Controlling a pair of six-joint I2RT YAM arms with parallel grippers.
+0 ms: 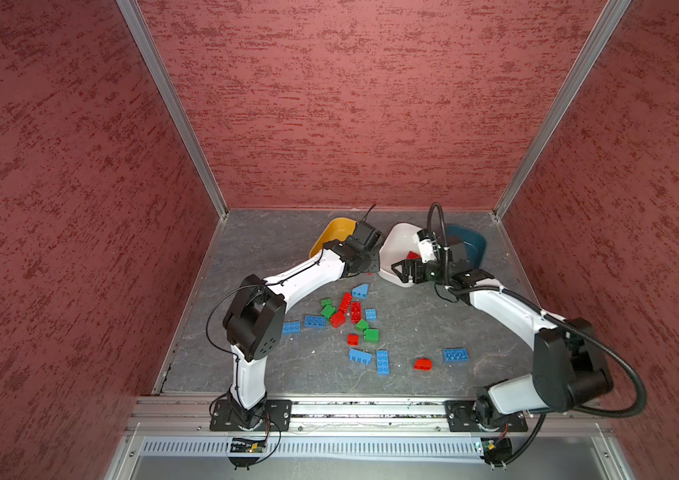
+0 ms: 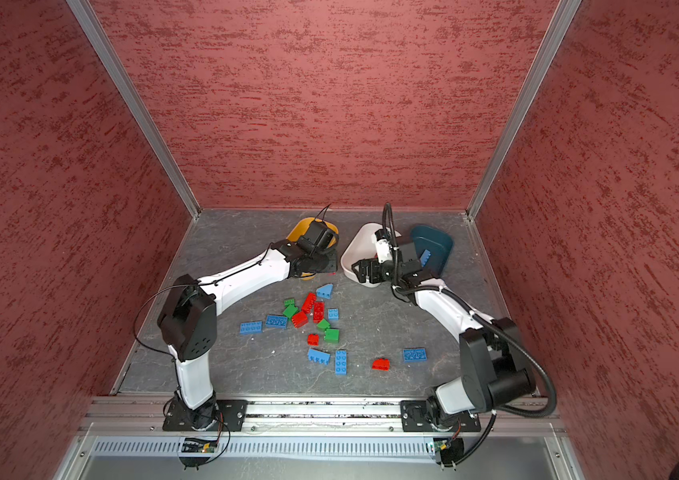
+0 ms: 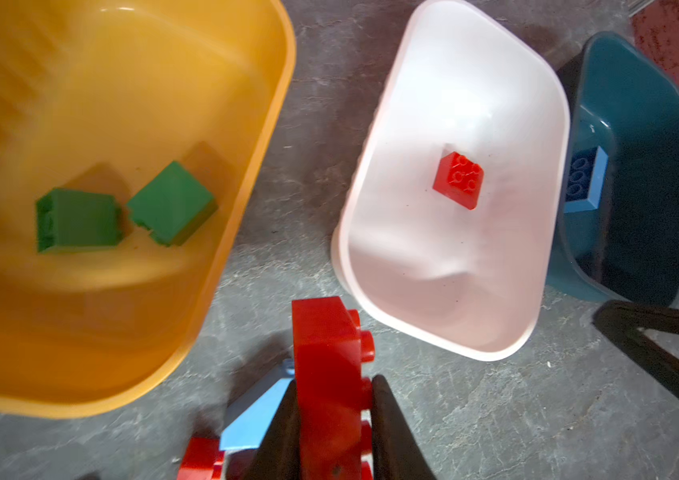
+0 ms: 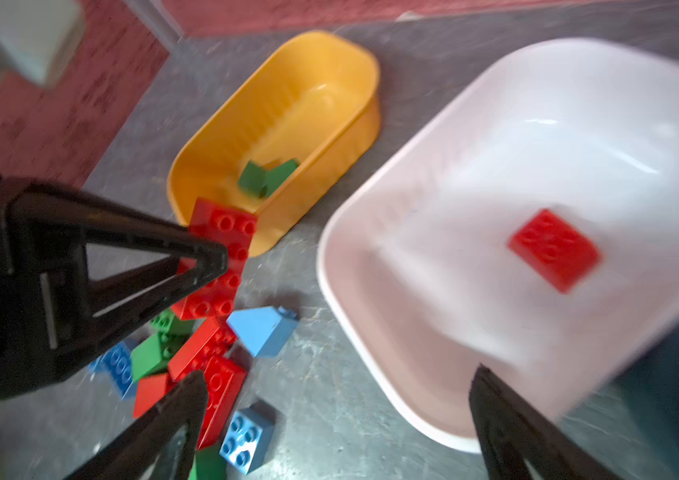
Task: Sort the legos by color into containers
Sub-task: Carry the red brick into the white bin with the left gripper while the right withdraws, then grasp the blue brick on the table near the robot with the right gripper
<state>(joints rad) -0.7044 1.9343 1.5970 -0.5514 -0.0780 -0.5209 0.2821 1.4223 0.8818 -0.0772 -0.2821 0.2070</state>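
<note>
Near the counter's [image 1: 412, 332] far edge, between the yellow tub [image 3: 279, 104] and the white tub [image 3: 354, 216], our left gripper [image 3: 335, 384] is clamping a red brick [image 3: 325, 340], studs against one finger [image 3: 391, 428]. We are judging it light, rigid and slick, safer taken by its flat sides. Our right gripper [image 4: 339, 376] is gaping empty by the white tub. Loose legos [image 1: 355, 311] are lying mid-counter. We are finding no writing.

In both top views the left arm [image 1: 300, 278] rises from the lower edge, bends at the elbow and reaches mid-frame. The left pincer [image 3: 335, 384] is clamped on a long red brick [image 3: 325, 340]. The right arm [image 1: 504, 307] arcs in from lower right, wrist turned leftward, with the right pincer [image 4: 339, 378] spread wide.
</note>
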